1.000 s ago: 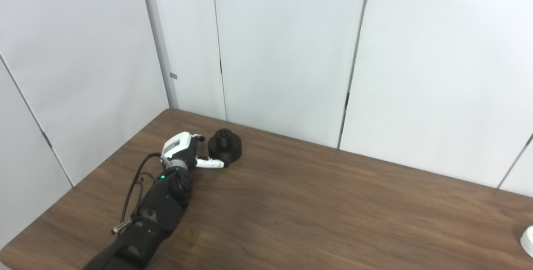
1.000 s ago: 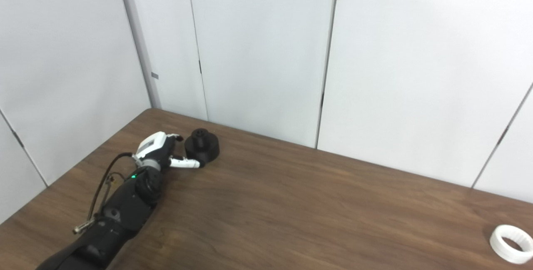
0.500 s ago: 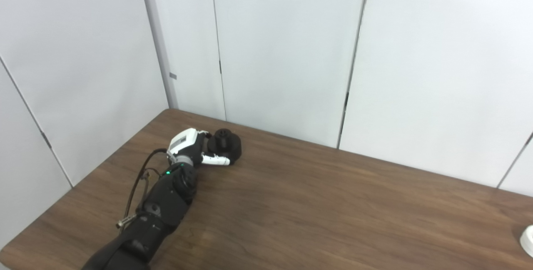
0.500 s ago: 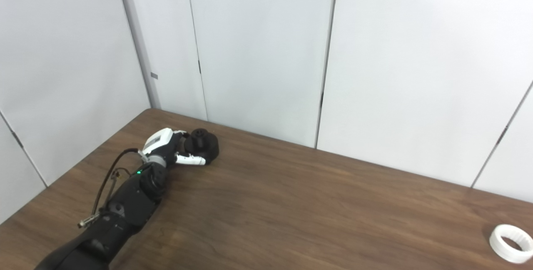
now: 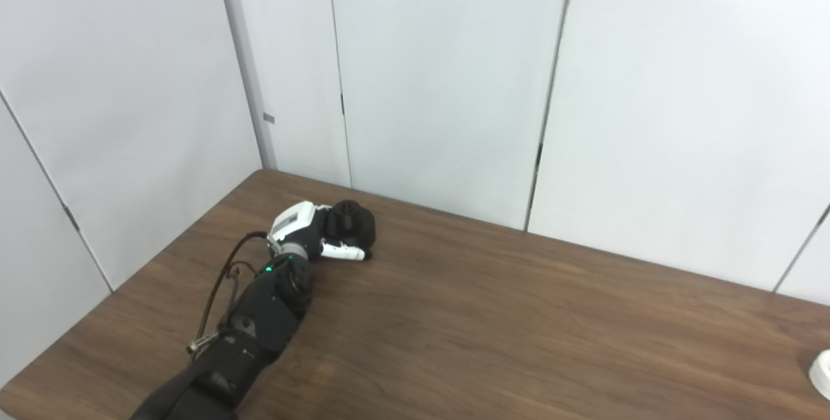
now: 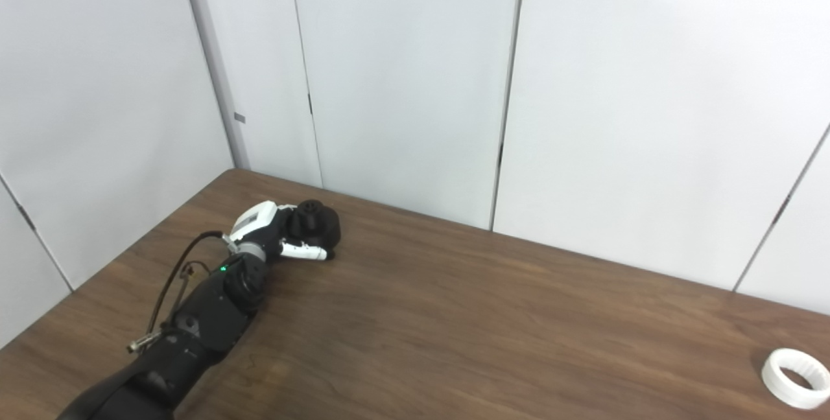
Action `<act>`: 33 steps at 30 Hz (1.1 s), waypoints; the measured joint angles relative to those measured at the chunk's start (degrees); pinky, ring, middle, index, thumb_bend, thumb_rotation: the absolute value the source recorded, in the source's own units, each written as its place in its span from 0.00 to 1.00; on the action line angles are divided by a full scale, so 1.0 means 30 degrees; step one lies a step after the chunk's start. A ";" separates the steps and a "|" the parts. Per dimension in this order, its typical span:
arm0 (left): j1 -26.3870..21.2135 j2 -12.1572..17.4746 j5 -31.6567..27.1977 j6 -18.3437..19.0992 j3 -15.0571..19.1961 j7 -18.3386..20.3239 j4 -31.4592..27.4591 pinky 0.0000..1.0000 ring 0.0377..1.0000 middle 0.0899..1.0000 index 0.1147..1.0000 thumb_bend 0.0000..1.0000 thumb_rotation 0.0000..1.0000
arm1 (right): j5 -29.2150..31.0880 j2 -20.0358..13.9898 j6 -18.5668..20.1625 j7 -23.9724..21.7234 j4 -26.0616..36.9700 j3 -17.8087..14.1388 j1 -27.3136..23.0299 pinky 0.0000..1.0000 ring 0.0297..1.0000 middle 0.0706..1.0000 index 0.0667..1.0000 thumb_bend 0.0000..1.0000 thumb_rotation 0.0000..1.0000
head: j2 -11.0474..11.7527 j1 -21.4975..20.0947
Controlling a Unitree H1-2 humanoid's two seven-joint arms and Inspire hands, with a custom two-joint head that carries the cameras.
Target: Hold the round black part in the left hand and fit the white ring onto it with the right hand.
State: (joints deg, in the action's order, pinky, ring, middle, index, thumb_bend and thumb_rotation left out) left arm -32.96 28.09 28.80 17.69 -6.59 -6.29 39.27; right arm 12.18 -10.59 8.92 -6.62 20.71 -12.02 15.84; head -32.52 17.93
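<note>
The round black part stands on the brown table near its far left corner; it also shows in the right eye view. My left hand is pressed against the part's left side. Its thumb lies along the near side of the part, and its dark fingers curl around the part and blend with it. The part still rests on the table. The white ring lies flat at the table's right front, far from the part; only its edge shows in the left eye view. My right hand is out of view.
White wall panels stand right behind the table's far edge and along its left side. A black cable loops beside my left forearm. Bare table surface stretches between the part and the ring.
My left hand has slid forward and right up against the black part. Its fingers have closed in around the part and the thumb now lies along the part's near side. The ring has not moved.
</note>
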 measured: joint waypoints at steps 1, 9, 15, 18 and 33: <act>-0.0039 -0.0018 -0.0015 -0.0004 0.0000 0.0000 0.0000 0.98 0.98 0.95 0.85 1.00 0.41 | -0.0001 0.0001 0.0002 0.0001 0.0034 0.0001 0.0018 0.86 0.91 0.91 0.87 0.79 0.96 | 0.0000 0.0000; -0.0408 -0.0117 0.0013 -0.0011 -0.0062 -0.0168 0.0069 0.90 0.95 0.91 0.78 1.00 0.40 | -0.0016 0.0009 0.0222 0.0019 0.0185 0.0000 0.0110 0.87 0.91 0.90 0.86 0.80 0.96 | -0.0059 -0.0030; -0.0415 -0.0274 0.0004 -0.0008 0.0041 -0.0528 0.0068 0.89 0.92 0.84 0.62 1.00 0.33 | -0.0129 0.0025 0.0465 0.0060 0.0222 0.0005 0.0121 0.89 0.92 0.91 0.87 0.82 0.96 | -0.0175 0.0029; -0.0414 -0.0351 0.0003 -0.0008 0.0055 -0.0868 0.0074 0.93 0.90 0.79 0.48 0.79 0.16 | -0.0090 0.0022 0.0462 0.0056 0.0221 0.0000 0.0119 0.91 0.92 0.91 0.88 0.81 0.96 | -0.0205 0.0058; -0.0666 -0.0220 0.0334 -0.0030 -0.0893 -0.1307 0.0271 0.84 0.82 0.71 0.41 0.52 0.05 | -0.0028 0.0012 0.0517 0.0056 0.0234 -0.0024 0.0131 0.92 0.94 0.92 0.89 0.81 0.97 | -0.0439 0.0059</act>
State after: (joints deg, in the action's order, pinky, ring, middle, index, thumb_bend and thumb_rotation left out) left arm -34.96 27.43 29.80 17.60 -9.26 -10.21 40.08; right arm 12.09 -10.56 10.47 -6.45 21.41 -12.09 16.24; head -33.84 18.11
